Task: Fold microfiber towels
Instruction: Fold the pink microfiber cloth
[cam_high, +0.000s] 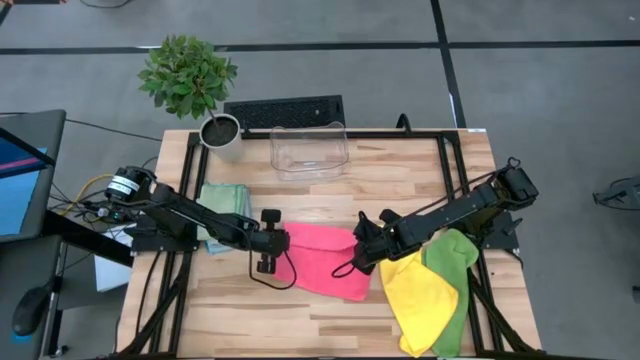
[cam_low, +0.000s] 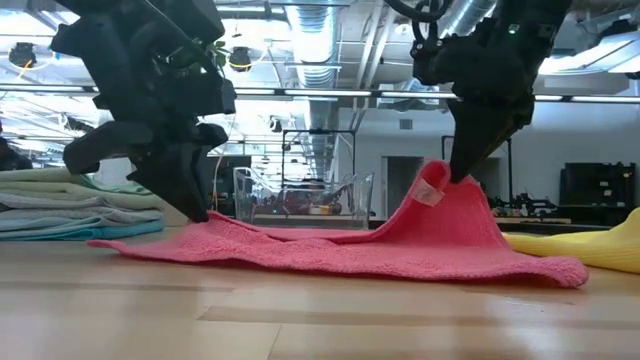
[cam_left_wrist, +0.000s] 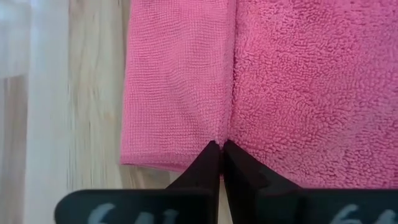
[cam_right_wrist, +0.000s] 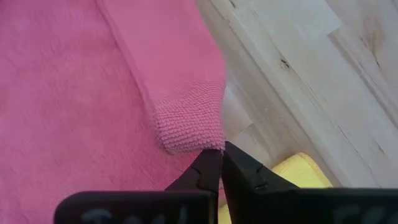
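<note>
A pink towel (cam_high: 322, 262) lies on the wooden table (cam_high: 330, 330) in the middle, between my two grippers. My left gripper (cam_high: 268, 246) is shut on its left edge, low at the table. My right gripper (cam_high: 362, 252) is shut on its right side and holds that part raised like a tent (cam_low: 450, 215); a small white tag (cam_low: 432, 193) shows there. A yellow towel (cam_high: 418, 296) lies on a lime green one (cam_high: 456, 262) at the right. A stack of folded towels (cam_high: 226, 206) lies at the left. My left gripper pinches the pink towel's left edge (cam_left_wrist: 219, 138) between its two fingers, where a turned-over strip (cam_left_wrist: 177, 93) meets the fluffy side. The fingers slant down from the table's left. The towel lies flat on the table here (cam_low: 210, 235). My right gripper pinches a turned-over corner of the pink towel (cam_right_wrist: 194, 134) between its fingertips, coming from above and the table's right. That corner is lifted clear of the table (cam_low: 440, 185). The cloth slopes down from it to the table on both sides.
A clear plastic bin (cam_high: 308, 150) stands at the far middle of the table, a potted plant (cam_high: 192, 78) at the far left corner, a black keyboard (cam_high: 285, 110) behind the bin. Bare wood shows along the near edge (cam_high: 300, 335).
</note>
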